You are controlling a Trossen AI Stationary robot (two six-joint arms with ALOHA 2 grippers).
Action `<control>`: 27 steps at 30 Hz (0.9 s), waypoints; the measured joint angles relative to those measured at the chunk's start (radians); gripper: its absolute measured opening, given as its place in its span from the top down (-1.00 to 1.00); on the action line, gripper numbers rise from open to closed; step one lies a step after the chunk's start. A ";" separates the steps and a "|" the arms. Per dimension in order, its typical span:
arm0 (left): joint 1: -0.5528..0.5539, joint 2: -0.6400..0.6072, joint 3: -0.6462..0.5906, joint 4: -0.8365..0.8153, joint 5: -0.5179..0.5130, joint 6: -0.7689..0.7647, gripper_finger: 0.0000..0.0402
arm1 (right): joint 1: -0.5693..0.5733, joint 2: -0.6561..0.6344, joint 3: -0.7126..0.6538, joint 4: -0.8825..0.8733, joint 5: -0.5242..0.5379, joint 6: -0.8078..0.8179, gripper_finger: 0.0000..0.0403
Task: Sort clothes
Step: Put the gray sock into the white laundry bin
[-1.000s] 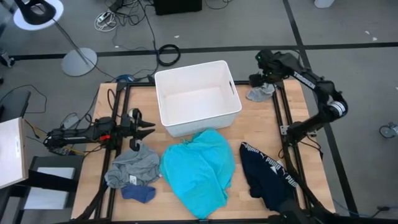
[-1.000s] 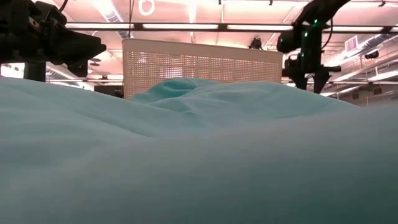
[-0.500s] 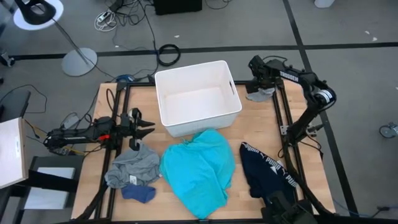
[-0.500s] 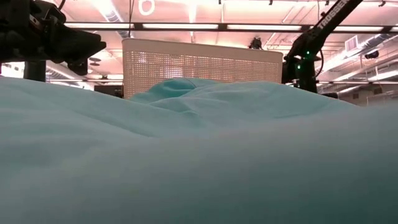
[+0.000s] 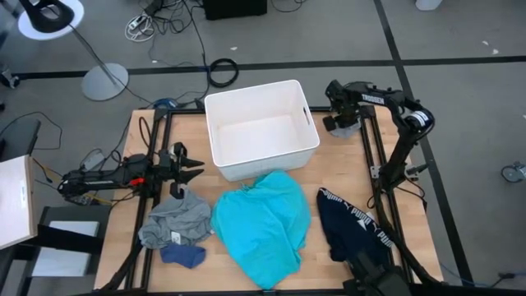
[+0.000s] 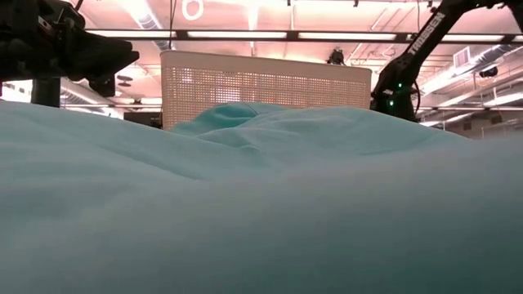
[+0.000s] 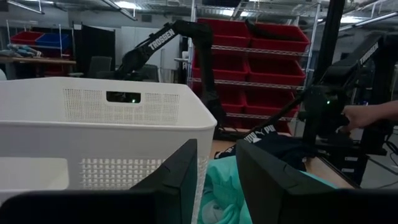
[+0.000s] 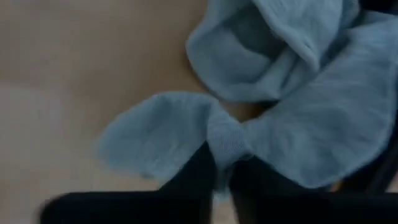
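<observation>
A small grey piece (image 8: 298, 124) lies on the wood at the table's far right, beside the white bin (image 5: 261, 127). My right gripper (image 5: 339, 123) stands over it, shut on it, and hides part of it in the high view. The large turquoise garment (image 5: 263, 226) is spread at the near middle, with the navy one (image 5: 349, 230) to its right. The grey garment (image 5: 174, 218) and a small blue piece (image 5: 182, 256) lie at the near left. My left gripper (image 5: 193, 170) waits open above the grey garment, touching nothing. My right gripper pinches a gathered fold (image 8: 225, 138) near the middle of the small grey piece between its two fingertips. The fingers come from above, pointing down. The cloth bunches at the fingertips and spreads out to both sides, lying on the table.
The white bin stands at the far middle, its right wall close to my right gripper. Black frame rails (image 5: 368, 156) run along the table's left and right sides. A person's hand (image 7: 373, 115) shows beyond the table's right side.
My right gripper has moved down and toward the table's near edge, from above the far right corner onto the small grey piece, which it now partly covers in the high view. The piece has stayed where it was.
</observation>
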 joint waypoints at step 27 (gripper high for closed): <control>0.000 0.000 0.000 0.000 0.003 0.000 0.42 | 0.317 -0.687 0.568 -0.445 0.132 0.110 0.98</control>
